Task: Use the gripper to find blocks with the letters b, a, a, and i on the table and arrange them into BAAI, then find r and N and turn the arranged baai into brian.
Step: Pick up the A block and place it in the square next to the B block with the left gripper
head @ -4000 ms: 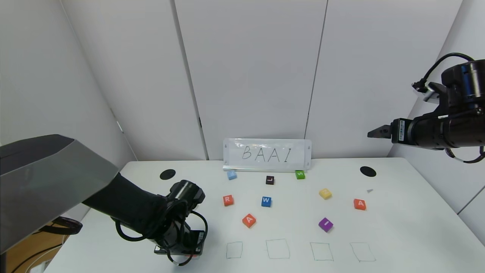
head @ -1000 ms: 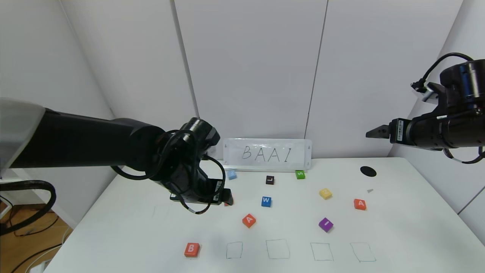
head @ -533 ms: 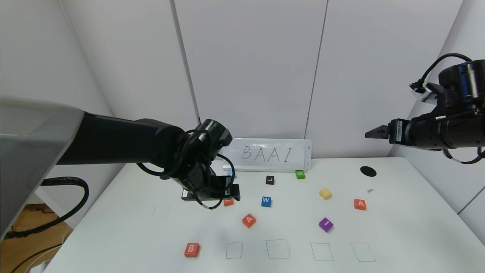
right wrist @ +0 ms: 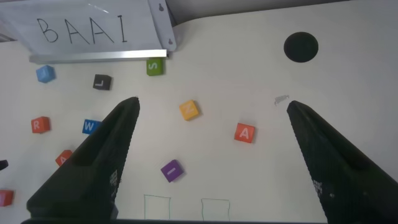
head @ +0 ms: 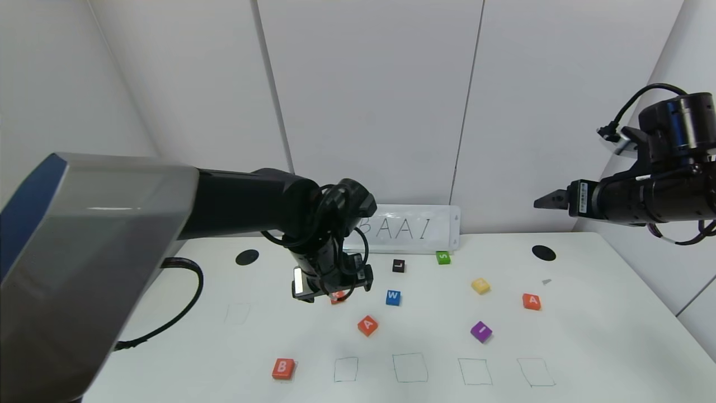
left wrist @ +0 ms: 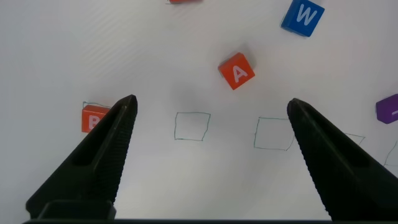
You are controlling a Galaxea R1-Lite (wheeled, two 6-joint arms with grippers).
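Observation:
The orange-red B block [head: 283, 368] lies at the table's [head: 604, 336] front left, beside a row of pen-drawn squares [head: 410, 368]. One orange-red A [head: 367, 325] sits mid-table, the other A [head: 531, 301] at the right. The purple I [head: 481, 331] and the yellow N [head: 480, 286] lie between them. My left gripper [head: 333, 286] hangs open and empty above the table, half hiding the R block [head: 338, 297]. In the left wrist view, its open gripper [left wrist: 211, 106] frames the squares, with the A [left wrist: 236, 71] beyond. My right gripper [head: 545, 201] is open, high at the right.
A white sign reading BAAI [head: 411, 228] stands at the back edge. The blue W [head: 393, 298] block lies mid-table, the black L [head: 398, 266] and green S [head: 443, 257] blocks at the back, by the sign. Two black spots [head: 543, 253] mark the back corners.
The B block, covered by the left gripper four seconds ago, now lies free at the front left. The left gripper has risen and swung right to above the R. The right arm edged left.

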